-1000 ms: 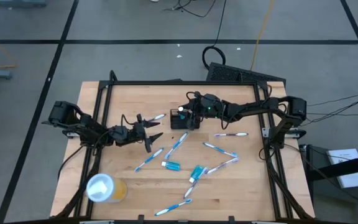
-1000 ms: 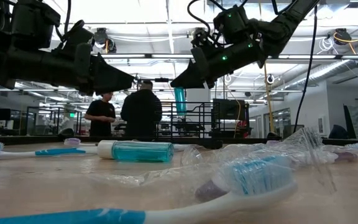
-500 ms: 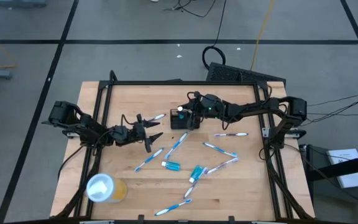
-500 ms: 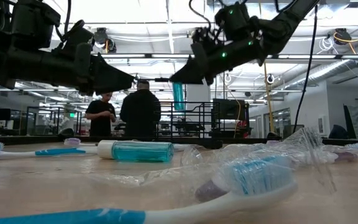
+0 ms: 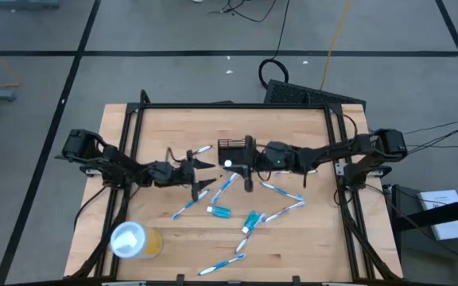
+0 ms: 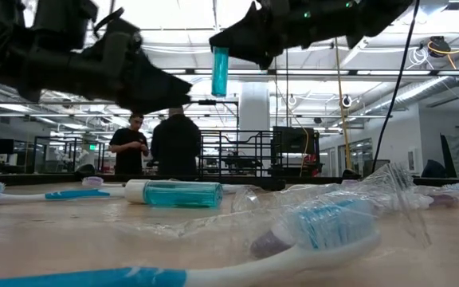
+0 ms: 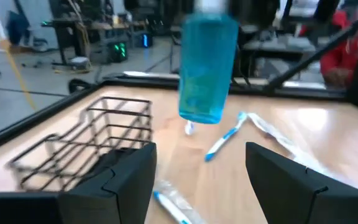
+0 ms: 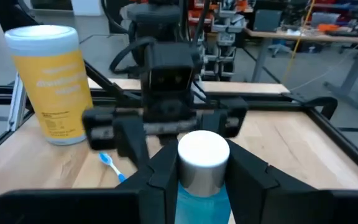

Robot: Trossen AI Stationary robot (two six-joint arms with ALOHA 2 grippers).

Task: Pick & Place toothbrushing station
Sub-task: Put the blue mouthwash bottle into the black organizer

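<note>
Facing hands [image 5: 199, 172] crowd bottle [image 7: 207, 65] beside station [image 5: 231, 148].

overhead, table-level, two wrist views

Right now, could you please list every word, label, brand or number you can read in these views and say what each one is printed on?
None can be read.
Yellow cup: lines of pale print on its side, too blurred to read.
Blue bottle held in the right tool: no label visible.
Toothbrushes and black wire holder: no markings visible.
Papers on the floor: too small to read.
</note>
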